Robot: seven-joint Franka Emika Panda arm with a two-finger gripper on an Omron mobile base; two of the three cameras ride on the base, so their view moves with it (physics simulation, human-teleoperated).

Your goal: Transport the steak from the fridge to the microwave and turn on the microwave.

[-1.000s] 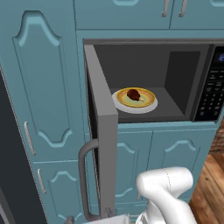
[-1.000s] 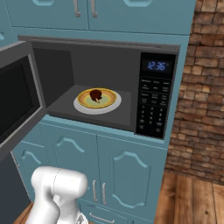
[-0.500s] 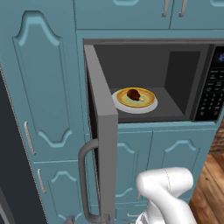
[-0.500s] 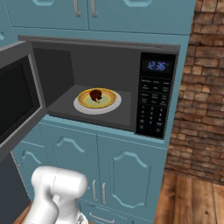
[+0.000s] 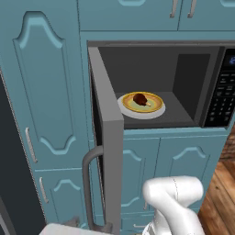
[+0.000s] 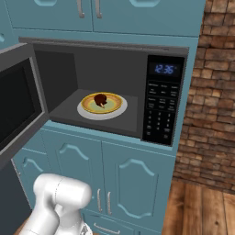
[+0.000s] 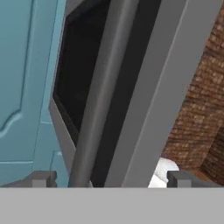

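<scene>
The microwave (image 5: 202, 69) stands open in the teal cabinet wall, its grey door (image 5: 108, 137) swung out to the left. Inside, the dark reddish-brown steak (image 5: 140, 98) (image 6: 100, 98) lies on a white plate with a yellow rim (image 5: 156, 110) (image 6: 114, 110). The black keypad strip (image 6: 160, 114) sits on the microwave's right, its clock lit. In the hand view my gripper (image 7: 111, 178) is open, close up against the door's outer face. Its fingertips (image 7: 43, 178) stand on either side of the grey door handle (image 7: 100, 87). A dark slate edge of the fridge (image 5: 9, 174) shows at far left.
Teal cabinet doors (image 6: 133, 183) fill the wall below and above the microwave. A tall teal cabinet panel (image 5: 46, 92) stands left of it. A brick wall (image 6: 211, 92) and wood floor (image 6: 202, 206) lie to the right. My white arm (image 5: 174, 202) rises just below the open door.
</scene>
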